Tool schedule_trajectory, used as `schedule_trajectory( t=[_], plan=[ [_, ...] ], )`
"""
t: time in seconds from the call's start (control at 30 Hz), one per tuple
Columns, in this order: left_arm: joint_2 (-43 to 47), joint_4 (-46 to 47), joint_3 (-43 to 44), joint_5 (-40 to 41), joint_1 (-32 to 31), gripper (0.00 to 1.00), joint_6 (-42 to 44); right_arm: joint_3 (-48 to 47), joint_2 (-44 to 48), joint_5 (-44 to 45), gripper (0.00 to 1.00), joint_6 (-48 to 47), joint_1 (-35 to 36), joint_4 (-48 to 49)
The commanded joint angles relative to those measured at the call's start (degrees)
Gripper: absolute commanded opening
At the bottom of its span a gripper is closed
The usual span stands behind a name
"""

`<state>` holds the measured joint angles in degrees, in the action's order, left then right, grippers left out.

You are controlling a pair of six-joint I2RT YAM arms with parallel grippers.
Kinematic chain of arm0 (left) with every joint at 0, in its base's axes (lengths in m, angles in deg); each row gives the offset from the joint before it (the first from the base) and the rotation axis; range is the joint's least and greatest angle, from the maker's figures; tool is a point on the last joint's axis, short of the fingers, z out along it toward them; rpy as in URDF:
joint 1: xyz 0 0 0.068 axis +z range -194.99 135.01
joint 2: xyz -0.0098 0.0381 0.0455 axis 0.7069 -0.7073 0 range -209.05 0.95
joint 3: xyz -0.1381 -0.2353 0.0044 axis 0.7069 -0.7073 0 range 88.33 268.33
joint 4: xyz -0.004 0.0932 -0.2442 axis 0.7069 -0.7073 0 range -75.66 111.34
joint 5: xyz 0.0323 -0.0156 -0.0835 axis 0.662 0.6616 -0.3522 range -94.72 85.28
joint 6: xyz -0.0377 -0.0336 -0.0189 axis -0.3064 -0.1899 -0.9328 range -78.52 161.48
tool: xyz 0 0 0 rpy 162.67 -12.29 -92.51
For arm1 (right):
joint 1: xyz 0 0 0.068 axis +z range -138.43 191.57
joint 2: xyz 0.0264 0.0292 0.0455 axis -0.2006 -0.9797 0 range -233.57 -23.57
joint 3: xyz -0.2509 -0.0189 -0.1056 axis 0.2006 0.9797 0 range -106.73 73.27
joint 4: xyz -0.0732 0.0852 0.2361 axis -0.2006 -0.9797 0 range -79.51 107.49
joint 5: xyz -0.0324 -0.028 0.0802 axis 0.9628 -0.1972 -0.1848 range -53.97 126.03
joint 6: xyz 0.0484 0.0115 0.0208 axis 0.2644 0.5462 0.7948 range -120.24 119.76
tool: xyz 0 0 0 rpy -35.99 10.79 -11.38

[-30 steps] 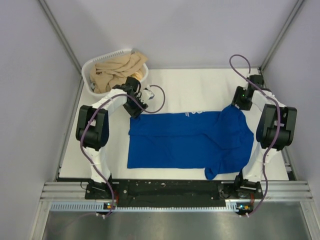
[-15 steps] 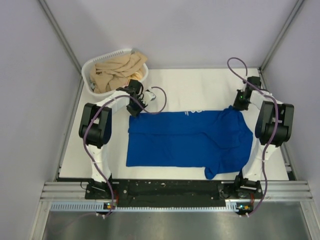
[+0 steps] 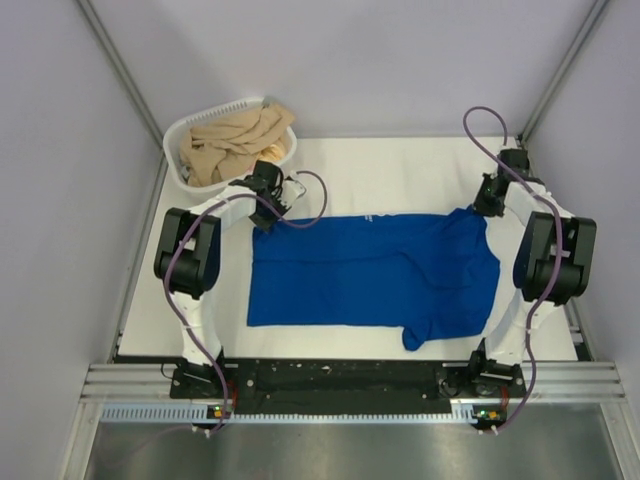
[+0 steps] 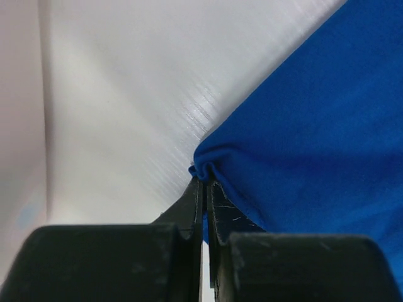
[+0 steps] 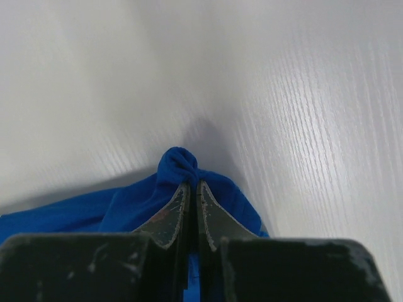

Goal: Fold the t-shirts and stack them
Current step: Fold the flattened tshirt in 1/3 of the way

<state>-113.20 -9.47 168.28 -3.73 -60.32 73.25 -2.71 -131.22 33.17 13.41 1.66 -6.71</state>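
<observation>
A royal-blue t-shirt (image 3: 370,270) lies spread across the white table, a sleeve hanging toward the front at the right. A strip of white lettering shows at its far edge. My left gripper (image 3: 263,222) is shut on the t-shirt's far left corner; the left wrist view shows blue cloth (image 4: 296,138) bunched between the closed fingers (image 4: 195,201). At the far right corner my right gripper (image 3: 482,208) is shut on the t-shirt too. In the right wrist view a knot of cloth (image 5: 179,165) sticks out past the fingertips (image 5: 192,185).
A white laundry basket (image 3: 176,137) holding tan cloth (image 3: 235,140) stands at the back left, just behind my left arm. Grey walls close in both sides and the back. The table (image 3: 400,170) shows bare behind the shirt.
Both grippers have closed on the shirt's far corners. The far edge has been drawn a little farther back and straighter, and the whole shirt has shifted a little back and to the left.
</observation>
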Motion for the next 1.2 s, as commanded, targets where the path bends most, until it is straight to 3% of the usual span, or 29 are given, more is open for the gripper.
schedule_trajectory(
  t=[0.0, 0.23, 0.47, 0.8, 1.1, 1.17],
  plan=[
    [0.0, 1.0, -2.7, 4.1, 1.7, 0.00, -1.8, 1.9, 4.5, 4.7, 0.00, 1.7, -0.5, 3.3],
    [-0.2, 0.7, -2.1, 4.3, 2.3, 0.00, -2.9, 1.5, 2.2, 7.3, 0.00, 2.1, -1.6, 3.3],
    [0.9, 0.0, -2.4, 0.3, 2.2, 0.00, -1.7, 1.1, 1.5, 3.2, 0.29, 1.4, -1.6, 3.8],
    [0.8, 0.4, -2.1, -0.1, 2.2, 0.00, -1.9, 12.4, 13.4, 0.2, 0.39, 3.7, 1.0, 6.4],
    [0.9, 1.0, -2.9, 0.4, 2.3, 0.00, -2.2, 14.5, 12.0, 2.6, 0.41, 6.0, 3.0, 6.6],
    [1.0, 1.6, -2.9, 1.1, 2.3, 0.00, -2.5, 13.5, 9.1, 5.2, 0.36, 6.4, 2.7, 6.5]
  ],
)
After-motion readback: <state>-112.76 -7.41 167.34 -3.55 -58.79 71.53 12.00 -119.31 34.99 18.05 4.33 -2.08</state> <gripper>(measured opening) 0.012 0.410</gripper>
